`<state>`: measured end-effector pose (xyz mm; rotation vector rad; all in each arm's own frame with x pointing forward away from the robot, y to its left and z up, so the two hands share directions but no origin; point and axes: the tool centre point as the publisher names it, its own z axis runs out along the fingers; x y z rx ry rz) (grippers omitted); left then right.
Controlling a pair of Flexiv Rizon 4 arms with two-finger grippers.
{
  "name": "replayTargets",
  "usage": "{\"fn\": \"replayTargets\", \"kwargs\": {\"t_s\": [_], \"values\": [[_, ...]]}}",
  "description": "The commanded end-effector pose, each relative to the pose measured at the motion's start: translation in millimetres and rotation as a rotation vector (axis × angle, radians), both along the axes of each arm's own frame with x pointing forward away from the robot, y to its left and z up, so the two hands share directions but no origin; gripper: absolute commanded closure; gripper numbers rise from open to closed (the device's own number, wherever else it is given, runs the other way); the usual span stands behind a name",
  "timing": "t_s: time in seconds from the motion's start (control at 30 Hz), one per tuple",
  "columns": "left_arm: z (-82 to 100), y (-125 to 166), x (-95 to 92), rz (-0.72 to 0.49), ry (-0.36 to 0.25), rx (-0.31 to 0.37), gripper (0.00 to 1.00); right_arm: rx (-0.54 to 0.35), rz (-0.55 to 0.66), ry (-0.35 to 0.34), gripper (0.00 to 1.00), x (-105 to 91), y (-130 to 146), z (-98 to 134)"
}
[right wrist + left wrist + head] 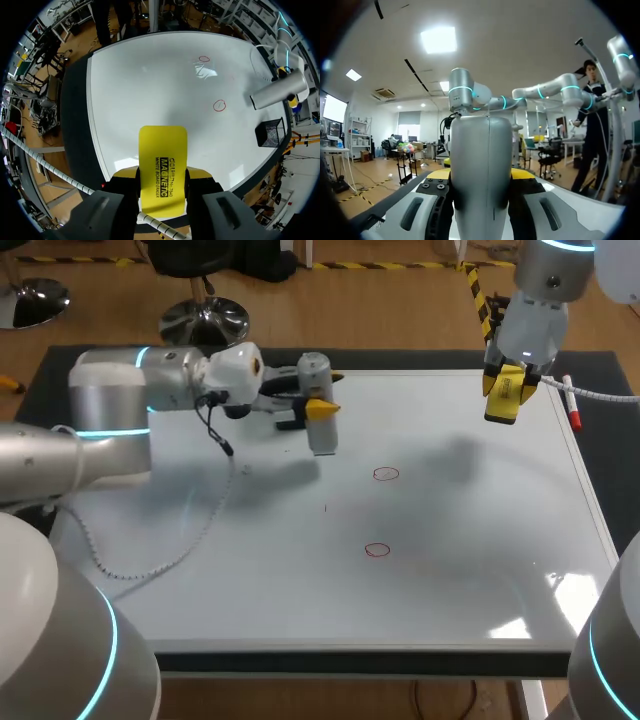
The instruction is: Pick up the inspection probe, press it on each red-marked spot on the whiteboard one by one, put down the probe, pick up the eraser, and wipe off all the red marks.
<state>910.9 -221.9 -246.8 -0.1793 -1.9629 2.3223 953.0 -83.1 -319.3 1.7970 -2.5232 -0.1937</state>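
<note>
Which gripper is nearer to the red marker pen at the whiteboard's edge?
Right. The right gripper, holding the eraser, is just beside the pen; the left gripper, holding the probe, is far across the whiteboard.

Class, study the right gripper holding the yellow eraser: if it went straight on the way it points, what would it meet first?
Most likely bare whiteboard, short of the red circles; the eraser in the right gripper would touch first. Height is unclear.

Bright overhead light; glare, soft shadows on whiteboard (450,570)
</note>
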Motion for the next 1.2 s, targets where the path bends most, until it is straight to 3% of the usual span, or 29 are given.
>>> {"fn": "replayTargets", "kwargs": {"t_s": [0.03,1.2], "values": [[-2.4,-18,8.2,-0.090,-0.004,0.000,1.00,-0.002,0.002,-0.002,1.00,-0.4,-1,1],[-7.7,-88,-23.3,-0.288,0.047,0.000,1.00,-0.002,0.002,-0.002,1.00,-0.4,-1,1]]}}
